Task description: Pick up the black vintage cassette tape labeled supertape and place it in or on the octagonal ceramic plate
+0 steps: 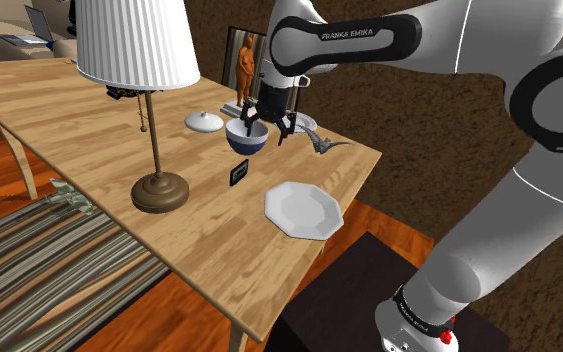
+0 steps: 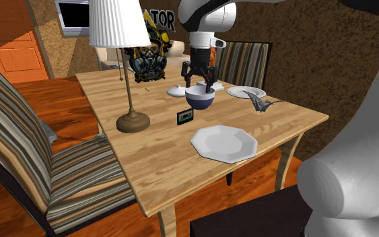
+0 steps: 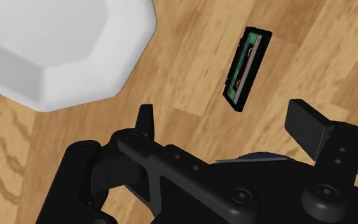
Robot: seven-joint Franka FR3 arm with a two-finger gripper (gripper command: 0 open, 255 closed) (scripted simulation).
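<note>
1. Judging progress first: nothing done yet, seeing the cassette tape (image 1: 238, 173) untouched on the table (image 1: 59, 130) and the white octagonal plate (image 1: 304, 210) bare.
2. Finding the tool (image 1: 267, 128) up over a blue bowl (image 1: 247, 142), holding its fingers well apart in the wrist view and clasping nothing.
3. Placing the tape: between the lamp base (image 1: 160, 192) and the plate, near the bowl, touching none of the three.
4. Counting what is left, which looks like every step (reaching across, descending, closing on the tape, lifting, carrying to the plate, letting go).
5. Describing the tape: slim black shell, green label face with a reddish mark, apparently propped on a long edge rather than laid flat (lettering too small to read).
</note>
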